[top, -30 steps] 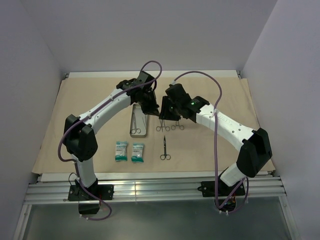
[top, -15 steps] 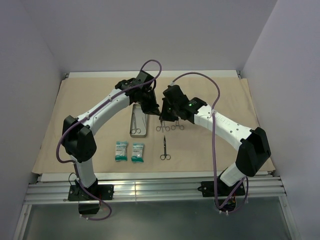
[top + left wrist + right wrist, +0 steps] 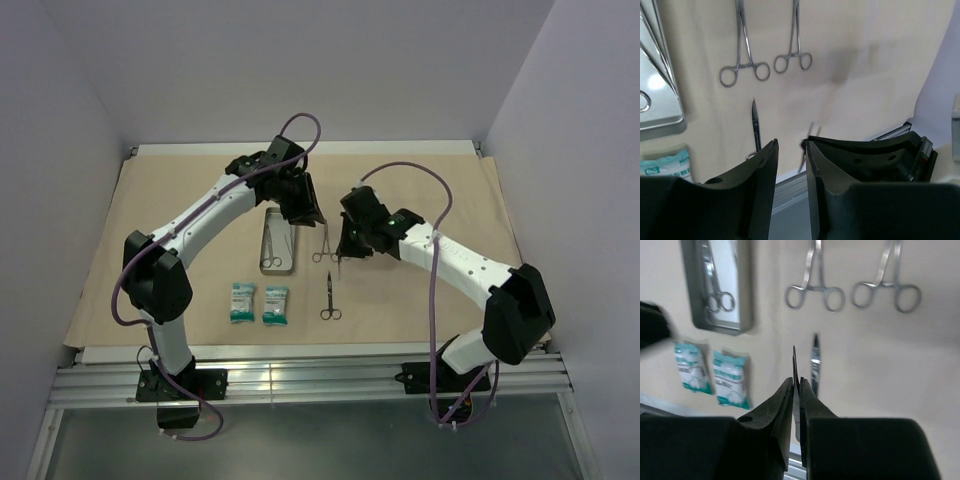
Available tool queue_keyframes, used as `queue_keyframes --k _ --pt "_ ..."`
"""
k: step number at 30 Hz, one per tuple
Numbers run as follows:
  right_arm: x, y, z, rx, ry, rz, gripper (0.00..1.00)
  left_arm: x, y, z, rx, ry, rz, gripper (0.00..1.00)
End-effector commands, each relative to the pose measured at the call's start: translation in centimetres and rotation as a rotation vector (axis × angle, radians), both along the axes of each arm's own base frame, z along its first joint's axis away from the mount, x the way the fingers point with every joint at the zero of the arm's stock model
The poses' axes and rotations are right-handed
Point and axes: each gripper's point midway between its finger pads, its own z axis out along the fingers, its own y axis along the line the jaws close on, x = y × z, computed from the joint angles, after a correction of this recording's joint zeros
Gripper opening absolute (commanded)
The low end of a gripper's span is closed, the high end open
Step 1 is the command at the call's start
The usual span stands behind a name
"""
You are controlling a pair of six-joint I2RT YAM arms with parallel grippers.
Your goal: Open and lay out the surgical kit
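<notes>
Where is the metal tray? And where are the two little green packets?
Metal tray (image 3: 288,252): top view, a bare patch of floor inside.
Left packet (image 3: 242,301): top view, its middle.
Right packet (image 3: 275,304): top view, its middle.

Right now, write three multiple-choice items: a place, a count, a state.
1. The two teal-white packets lie: A on the tan paper wrap, outside the small grey metal tray; B inside the tray; C in a gripper.
2. Silver ring-handled forceps lying side by side beside the tray: A one; B two; C four.
3. The right gripper is: A open, empty; B shut on a packet; C shut on thin tweezers.
Answers: A, per the top view; B, both wrist views show two; C, the tweezers sit clamped between its fingers.
</notes>
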Motion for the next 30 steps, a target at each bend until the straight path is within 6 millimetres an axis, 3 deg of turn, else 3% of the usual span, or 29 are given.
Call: queue_keyframes --k 1,6,8,12,17,24,30 --pt "-0.1 -3.5 1.2 0.005 -0.061 -0.049 0.03 2.3 0.8 2.2 -0.029 -0.084 -0.018 0.35" --pt "-2.3 -10.9 -1.8 -0.188 0.020 -0.159 0.05 3.3 4.1 0.1 0.057 -0.101 -0.007 0.35" --pt "-2.8 -12.5 -2.6 -0.239 0.046 -0.174 0.06 3.2 4.5 -0.1 0.052 -0.116 -0.029 0.34" --pt "-4.2 -13.8 -5.1 -0.253 0.105 -0.171 0.09 2.0 4.5 -1.7 0.010 -0.099 -0.104 0.34" --pt "-4.9 -16.2 -8.1 -0.337 0.204 -0.224 0.09 1.7 3.5 -0.6 -0.070 -0.130 -0.133 0.35" --pt "-5.2 -20.0 -8.4 -0.554 0.254 -0.286 0.10 1.7 3.9 -1.4 -0.030 -0.125 -0.157 0.34" --pt "-4.7 -20.4 -9.4 -0.615 0.289 -0.293 0.13 1.8 4.3 -1.8 -0.036 -0.115 -0.150 0.33"
